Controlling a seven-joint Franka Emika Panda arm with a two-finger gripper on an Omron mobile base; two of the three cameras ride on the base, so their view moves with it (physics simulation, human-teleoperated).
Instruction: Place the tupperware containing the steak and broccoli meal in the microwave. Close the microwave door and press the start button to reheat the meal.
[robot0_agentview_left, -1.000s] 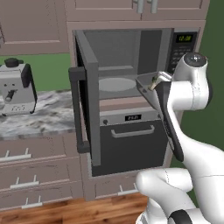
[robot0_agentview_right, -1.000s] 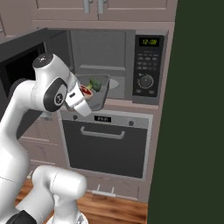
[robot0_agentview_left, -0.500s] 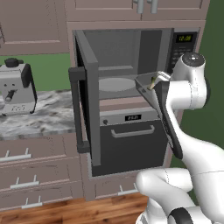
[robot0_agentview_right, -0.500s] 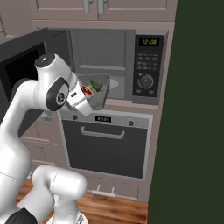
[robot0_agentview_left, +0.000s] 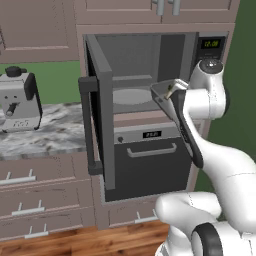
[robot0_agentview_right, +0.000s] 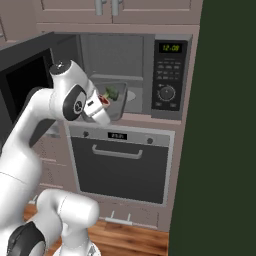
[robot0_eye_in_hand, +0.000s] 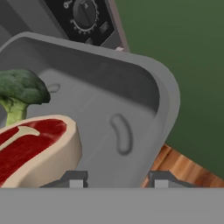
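Note:
My gripper (robot0_eye_in_hand: 116, 179) is shut on the near wall of the tupperware (robot0_eye_in_hand: 131, 100), a pale grey container. In it lie the steak (robot0_eye_in_hand: 37, 146) and a broccoli floret (robot0_eye_in_hand: 22, 89). I hold the tupperware (robot0_agentview_right: 116, 101) tilted in the air at the front of the microwave (robot0_agentview_right: 167, 75) opening, just above the cavity floor. The edge of the tupperware (robot0_agentview_left: 161, 93) sits by my gripper (robot0_agentview_left: 172, 92), in front of the pale turntable plate (robot0_agentview_left: 130, 96). The microwave door (robot0_agentview_left: 102, 110) stands swung wide open to the left; its dark window (robot0_agentview_right: 25, 75) faces me.
Below the microwave is an oven (robot0_agentview_left: 150, 160) with a horizontal handle (robot0_agentview_right: 117, 152). A marble counter (robot0_agentview_left: 45, 135) on the left carries a grey coffee machine (robot0_agentview_left: 17, 102). A dark green wall (robot0_agentview_right: 225, 125) closes off the right side. Cabinets hang above.
Almost nothing: my hand and the tupperware have crept only slightly at the microwave opening, and the door has stayed open.

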